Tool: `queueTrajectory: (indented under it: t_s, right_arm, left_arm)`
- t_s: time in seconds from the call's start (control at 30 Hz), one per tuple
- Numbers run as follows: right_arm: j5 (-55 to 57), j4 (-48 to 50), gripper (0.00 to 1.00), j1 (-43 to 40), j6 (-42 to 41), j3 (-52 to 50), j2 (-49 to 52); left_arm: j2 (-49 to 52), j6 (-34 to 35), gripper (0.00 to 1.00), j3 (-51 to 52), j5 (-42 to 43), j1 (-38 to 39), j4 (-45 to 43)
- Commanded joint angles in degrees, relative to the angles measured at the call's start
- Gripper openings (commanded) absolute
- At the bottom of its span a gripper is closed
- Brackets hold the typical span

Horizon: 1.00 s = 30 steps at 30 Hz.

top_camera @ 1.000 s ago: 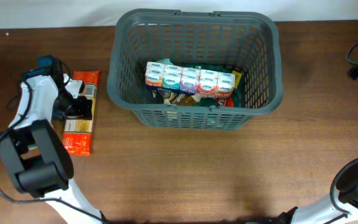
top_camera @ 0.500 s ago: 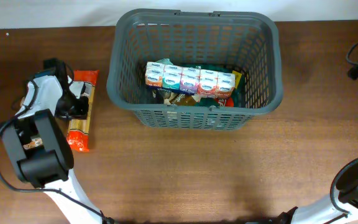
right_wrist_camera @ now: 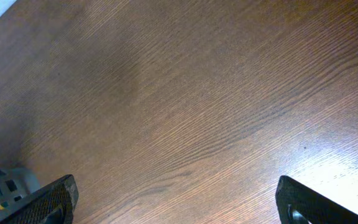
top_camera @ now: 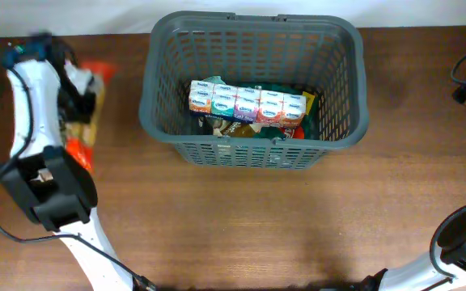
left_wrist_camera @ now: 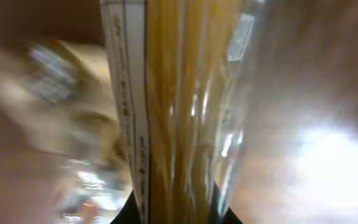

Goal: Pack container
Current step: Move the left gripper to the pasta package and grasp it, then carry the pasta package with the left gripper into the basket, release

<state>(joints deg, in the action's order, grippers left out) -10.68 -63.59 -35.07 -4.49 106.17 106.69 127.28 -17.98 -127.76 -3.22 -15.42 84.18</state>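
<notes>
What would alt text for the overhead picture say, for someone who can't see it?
A dark grey basket sits at the far side of a wooden table, holding a row of small cartons over other packets. At the left, the left tool grips a long spaghetti packet, blurred.

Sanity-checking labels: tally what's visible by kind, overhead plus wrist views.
Basket: 1
Pasta packet: 1
Carton strip: 1
Robot arms (left, right): 2
Total: 5
Items under the strip are too hidden to count.
</notes>
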Motion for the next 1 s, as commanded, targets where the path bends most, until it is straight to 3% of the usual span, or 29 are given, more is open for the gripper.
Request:
queueTrajectory:
  t_s: [0.0,0.07,0.23,0.33,0.63,0.9,0.97]
  right_arm:
    - [-0.28,0.02,0.99,0.17,-0.33,-0.15,-0.31]
    - [-0.28,0.02,0.99,0.17,-0.31,-0.15,-0.31]
    - [-0.31,0.02,0.99,0.17,-0.33,-0.15,-0.31]
    - [-0.31,0.02,0.99,0.17,-0.31,-0.15,-0.31]
    - [-0.31,0.02,0.99,0.17,-0.33,-0.15,-0.31]
    - [-0.28,0.02,0.99,0.17,-0.31,-0.15,-0.31]
    - [-0.31,0.02,0.99,0.17,-0.31,-0.15,-0.31]
  left_arm:
    - [-5.07,-5.11,0.01,-17.90,0.92,3.67,1.36]
    - [-6.10,-9.92,0.02,-26.10,1.16,6.73,1.51]
    - [-7.37,-32.52,0.01,-41.55,8.55,19.74,1.38]
    - [-7.15,-40.04,0.02,-42.05,8.39,27.21,1.16]
    - [-0.87,-52.02,0.02,-34.75,8.22,37.94,1.81]
    - [7.80,-52.35,0.02,-28.79,7.30,38.69,0.42]
    - [9.55,-52.30,0.10,-28.76,7.30,38.69,0.24]
